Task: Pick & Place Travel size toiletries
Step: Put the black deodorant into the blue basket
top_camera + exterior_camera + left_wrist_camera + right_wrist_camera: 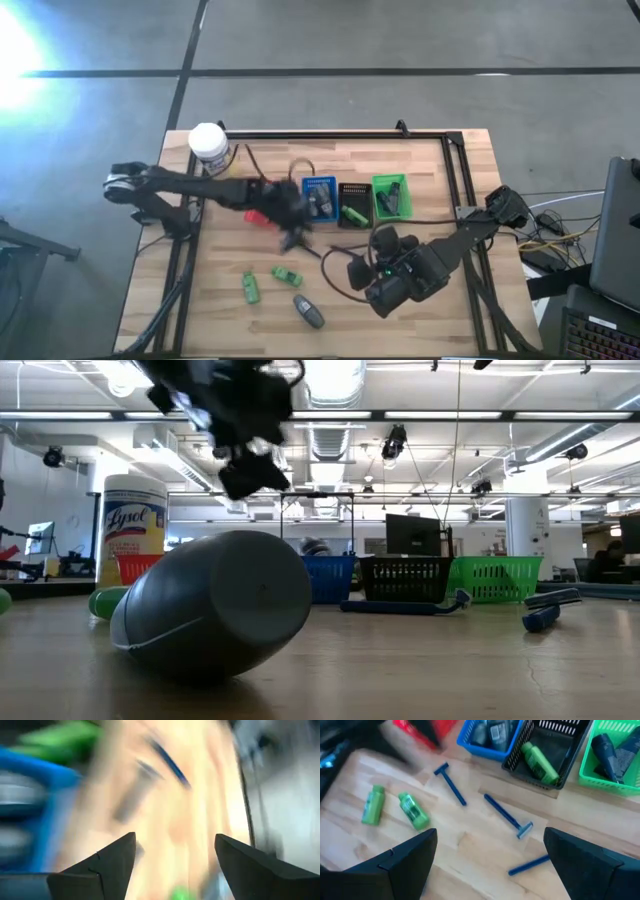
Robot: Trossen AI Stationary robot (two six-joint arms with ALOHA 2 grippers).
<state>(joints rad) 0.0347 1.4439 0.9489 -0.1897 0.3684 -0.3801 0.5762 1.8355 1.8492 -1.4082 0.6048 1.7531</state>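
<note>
- Nearest the low camera, a grey oval bottle (215, 605) is lying on its side on the table (420, 310), filling the front of the view; from above it is sitting near the front edge, well in front of the blue basket (319, 184).
- Two small green bottles (413, 810) are lying side by side on the wood, a little nearer the blue basket than the grey bottle and off towards the left arm's side.
- The right gripper (490, 862) is hanging over the front of the table, in front of the black basket (555, 750), its fingers spread wide and holding nothing.
- Three thin blue razors (507, 815) are lying loose on the wood between that gripper and the blue basket.
- The left gripper (175, 865) is blurring with motion just in front of the blue basket; its fingers are standing well apart with nothing between them.
- The blue basket is holding grey bottles, though how many I cannot tell.
- Beside it, the black basket is carrying one green bottle (539, 762) leaning on its rim.
- Next along, the green basket (390, 195) is holding dark packets.
- On the blue basket's other side, the red basket (427, 730) is mostly hidden by the left arm.
- Farthest back, at the table's rear corner, a white-lidded jar (209, 147) is standing upright.
</note>
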